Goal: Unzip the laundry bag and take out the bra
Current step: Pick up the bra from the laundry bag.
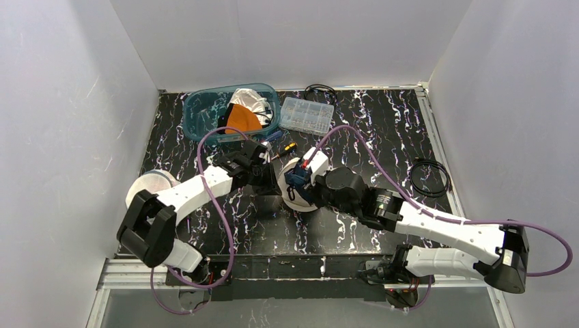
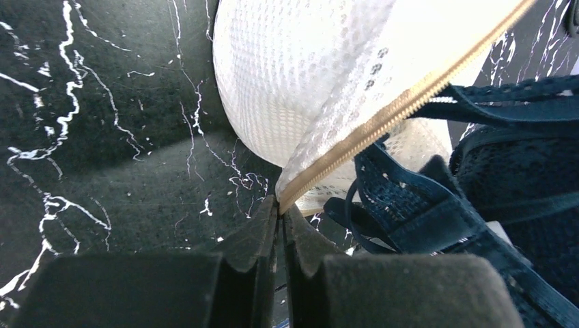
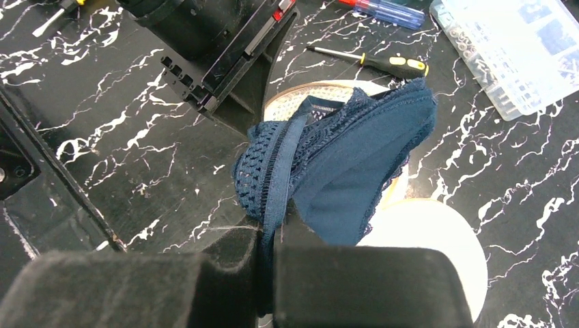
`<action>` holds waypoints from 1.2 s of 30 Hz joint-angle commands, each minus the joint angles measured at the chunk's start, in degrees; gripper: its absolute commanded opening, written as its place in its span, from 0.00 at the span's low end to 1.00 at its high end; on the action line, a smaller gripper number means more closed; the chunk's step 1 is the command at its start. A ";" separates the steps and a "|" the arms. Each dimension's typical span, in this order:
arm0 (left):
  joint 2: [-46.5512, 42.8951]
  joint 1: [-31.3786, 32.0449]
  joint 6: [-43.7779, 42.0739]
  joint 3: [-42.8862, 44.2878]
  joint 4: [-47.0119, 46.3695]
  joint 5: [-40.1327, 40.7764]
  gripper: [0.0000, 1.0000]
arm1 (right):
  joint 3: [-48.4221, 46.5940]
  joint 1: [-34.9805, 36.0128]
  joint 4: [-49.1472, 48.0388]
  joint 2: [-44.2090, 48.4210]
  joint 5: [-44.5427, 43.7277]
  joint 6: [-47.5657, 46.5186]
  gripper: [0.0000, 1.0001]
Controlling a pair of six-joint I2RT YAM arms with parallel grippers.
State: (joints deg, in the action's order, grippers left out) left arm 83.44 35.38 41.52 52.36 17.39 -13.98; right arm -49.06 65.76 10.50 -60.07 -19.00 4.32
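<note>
I see the laundry bag [image 2: 300, 75] as a rounded pouch of white honeycomb mesh, with its gold zipper [image 2: 382, 116] running diagonally across my left wrist view. The left gripper [image 2: 280, 213] has its dark padded fingers pressed together on the lower end of that zipper edge. The bra [image 3: 355, 150], navy with an openwork lace band and smooth cups, is bunched over the bag near the middle of the black white-veined table [image 1: 382, 137]. My right gripper [image 3: 270, 236] is pinched tight on its lace band. The left arm's black housing crowds in just beside the bra. Beyond it lie a yellow-and-black screwdriver [image 3: 382, 63] and a blue-handled one [image 3: 386, 10], then a clear compartment box [image 1: 307, 114] beside a teal bin [image 1: 198, 113]. A coiled black cable [image 1: 429, 178] sits well apart on the right.
</note>
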 commanded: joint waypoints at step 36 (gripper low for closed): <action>-23.67 -14.90 9.77 12.86 0.14 -30.34 0.99 | -5.33 0.17 -4.86 5.68 1.95 -47.29 0.01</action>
State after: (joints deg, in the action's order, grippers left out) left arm 59.46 21.12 45.19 64.10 24.71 -33.21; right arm -57.93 65.76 14.22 -57.04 -16.27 -27.66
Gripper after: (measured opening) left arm 0.983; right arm 0.069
